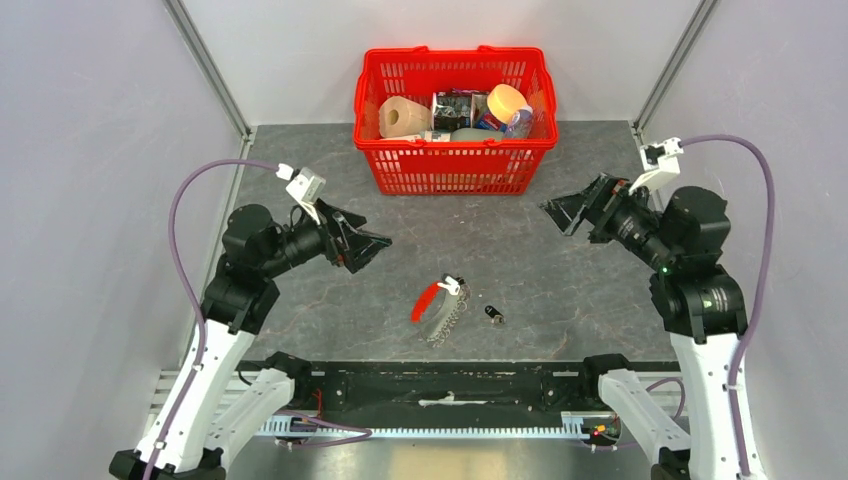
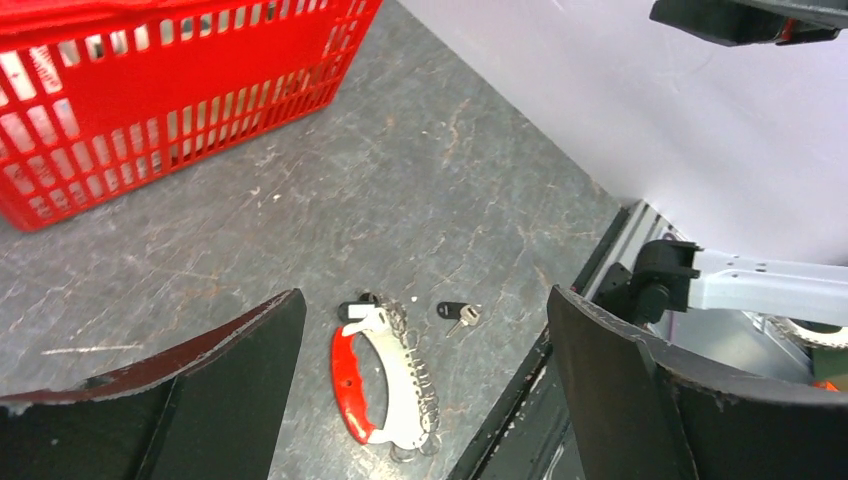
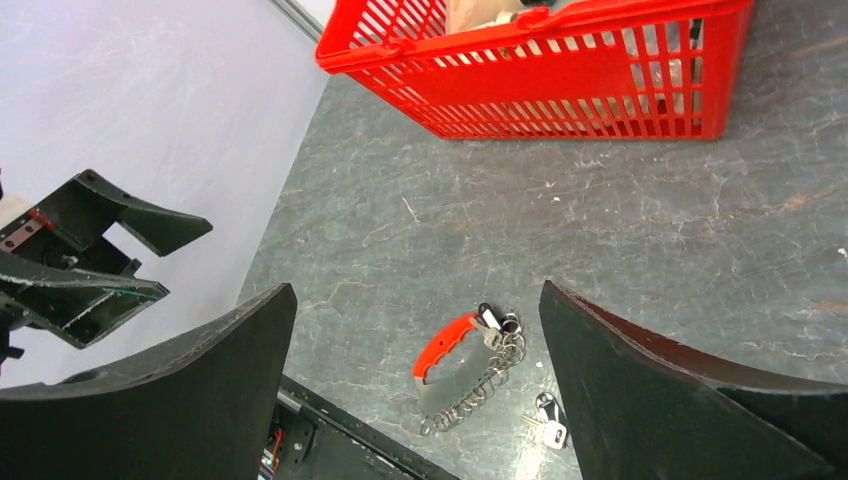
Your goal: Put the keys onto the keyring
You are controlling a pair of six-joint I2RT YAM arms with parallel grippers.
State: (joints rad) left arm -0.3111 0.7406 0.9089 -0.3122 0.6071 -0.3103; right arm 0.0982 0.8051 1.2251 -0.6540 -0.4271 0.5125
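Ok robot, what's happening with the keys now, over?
Left tool and right tool open, empty, raised. Small black-headed metal key lies loose beside red-strapped silvery-chain keyring, not touching. Nothing between; red plastic basket far back.

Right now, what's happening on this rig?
Nothing is being handled yet. The left arm and right arm both hover above the table with jaws open and empty, angled toward the middle. The keyring, with its red strap and chain, lies flat near the front edge. The small black-headed key lies just beside it, not touching. The red basket of odds and ends sits at the back. Threading the key on has not started.
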